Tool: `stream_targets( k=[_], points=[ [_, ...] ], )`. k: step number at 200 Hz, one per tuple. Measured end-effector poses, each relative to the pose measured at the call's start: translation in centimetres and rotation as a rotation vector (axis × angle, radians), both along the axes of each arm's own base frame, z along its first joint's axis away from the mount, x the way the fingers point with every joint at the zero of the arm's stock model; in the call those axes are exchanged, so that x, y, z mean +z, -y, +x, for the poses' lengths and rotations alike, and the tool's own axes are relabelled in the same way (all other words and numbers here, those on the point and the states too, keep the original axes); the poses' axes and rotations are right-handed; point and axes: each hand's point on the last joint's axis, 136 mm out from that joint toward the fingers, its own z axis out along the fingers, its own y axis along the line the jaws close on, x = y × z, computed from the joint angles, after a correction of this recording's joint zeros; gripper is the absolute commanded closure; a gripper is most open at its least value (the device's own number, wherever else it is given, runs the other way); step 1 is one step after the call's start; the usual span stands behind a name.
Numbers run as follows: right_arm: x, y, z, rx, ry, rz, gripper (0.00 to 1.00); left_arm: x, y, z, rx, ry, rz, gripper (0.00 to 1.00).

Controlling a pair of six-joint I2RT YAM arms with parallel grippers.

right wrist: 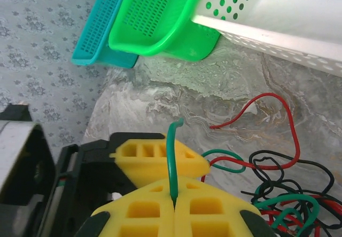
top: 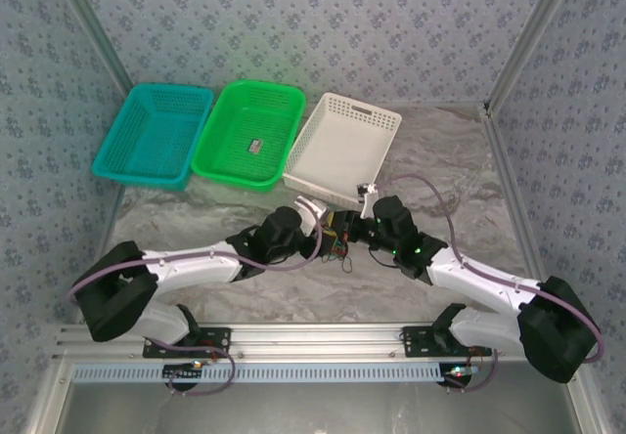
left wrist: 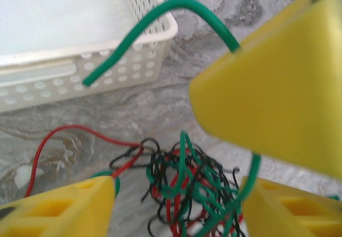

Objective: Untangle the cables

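Note:
The cables [left wrist: 187, 186] are a knot of thin red, green and black wires on the marbled table, also in the top view [top: 339, 248] and the right wrist view [right wrist: 283, 197]. My left gripper [left wrist: 179, 190] is open, one yellow finger on each side of the knot. My right gripper [right wrist: 174, 195] is shut on a green cable [right wrist: 171, 151] that sticks up from its closed fingertips. From the left wrist view, that green cable [left wrist: 144, 26] arcs out of the right gripper's yellow fingers [left wrist: 278, 93]. Both grippers meet mid-table, left [top: 328, 234] and right [top: 358, 227].
Three baskets stand in a row at the back: teal [top: 115, 146], green [top: 217, 131] with a small item inside, and white [top: 337, 151]. The white basket [left wrist: 80, 74] is close behind the knot. A loose red cable [right wrist: 267, 101] loops toward it.

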Motion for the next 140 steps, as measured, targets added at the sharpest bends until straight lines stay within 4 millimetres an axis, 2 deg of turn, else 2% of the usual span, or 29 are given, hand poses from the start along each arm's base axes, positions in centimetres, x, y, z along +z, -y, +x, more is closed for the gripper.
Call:
stream_targets(
  k=[33,50,78,114,140],
  points=[
    [0.4,0.3,0.5,-0.027,-0.013,0.026,1.00,0.0,1.6,0.5,0.017,0.052,0.008,0.74],
    [0.6,0.4,0.8,-0.035,-0.022,0.037,1.00,-0.4,2.2,0.7,0.042,0.060,0.010,0.79],
    [0.7,1.1,1.4,-0.064,-0.058,0.070,1.00,-1.2,2.6,1.5,0.099,0.061,-0.012,0.81],
    [1.3,2.6,2.1,-0.101,-0.083,0.107,1.00,-1.8,2.7,2.3,0.171,0.031,-0.058,0.74],
    [2.7,3.3,2.5,-0.107,-0.077,0.155,1.00,-3.7,2.5,2.4,0.203,-0.019,-0.051,0.72]
  ],
)
